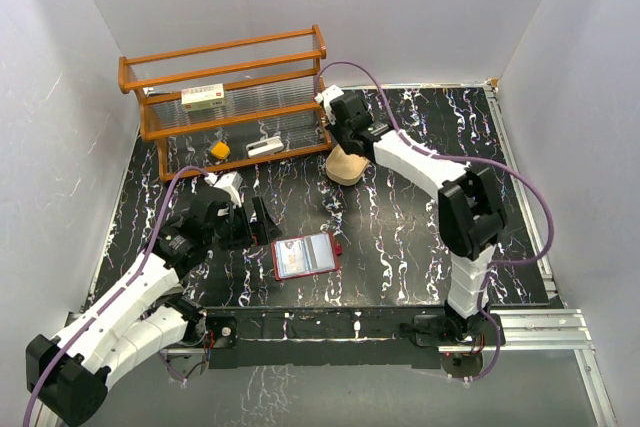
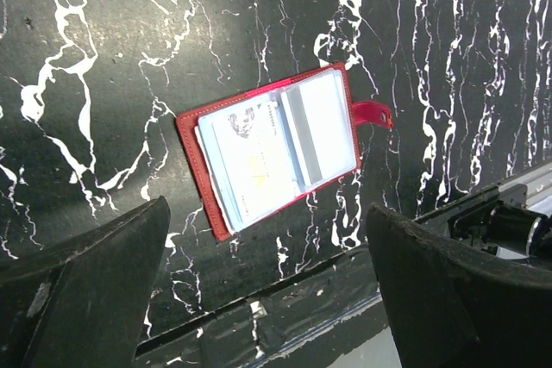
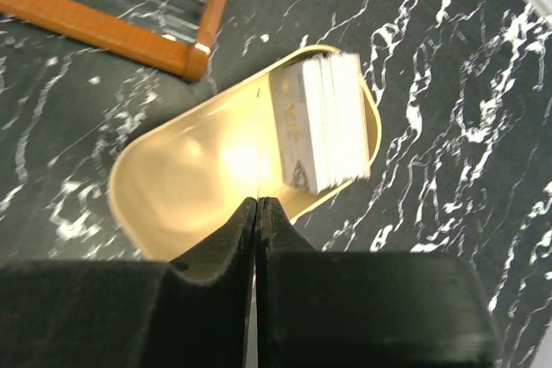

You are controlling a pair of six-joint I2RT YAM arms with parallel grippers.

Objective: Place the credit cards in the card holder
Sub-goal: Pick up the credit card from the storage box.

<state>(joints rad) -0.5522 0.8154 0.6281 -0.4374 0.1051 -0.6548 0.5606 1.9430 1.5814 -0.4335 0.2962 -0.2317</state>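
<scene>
Two roles: right fingers (image 3: 216,282) clenched over the 12 o'clock tray (image 3: 172,187) holding the cards (image 3: 323,122), likely picking one; left fingers (image 2: 86,282) released above the 6 o'clock holder (image 2: 276,148), spread open to receive.

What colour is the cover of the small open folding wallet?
The folding wallet has a red cover, clearest in the left wrist view.

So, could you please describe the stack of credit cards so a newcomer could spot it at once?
Find the orange wooden rack at the far side of the table; by its right end sits a tan oval tray. The credit cards lie stacked at one end of it: thin, pale, unlike the red-labelled white box on the rack.
</scene>
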